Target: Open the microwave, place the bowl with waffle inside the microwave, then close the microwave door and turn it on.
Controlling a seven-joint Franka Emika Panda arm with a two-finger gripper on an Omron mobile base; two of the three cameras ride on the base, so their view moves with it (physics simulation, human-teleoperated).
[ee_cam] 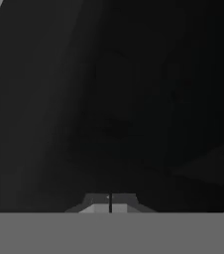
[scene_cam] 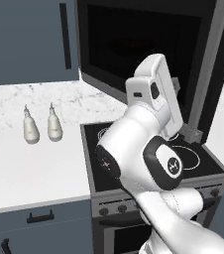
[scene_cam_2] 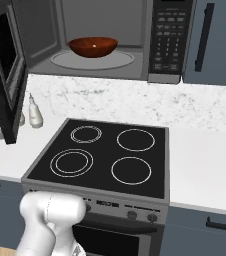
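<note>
Small round reddish-brown bowl: on the pale turntable inside the wide black microwave; black glass-windowed door swung open; jaws pressed together, empty, against door for closing.

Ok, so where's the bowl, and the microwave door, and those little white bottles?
bowl point(scene_cam_2: 93, 47): right base view, on its reddish-brown side, inside the microwave point(scene_cam_2: 170, 70).
microwave door point(scene_cam_2: 5, 65): right base view, on its dark glass window, swung open at left.
white bottles point(scene_cam: 30, 130): left base view, on the left bottle's body.
</note>
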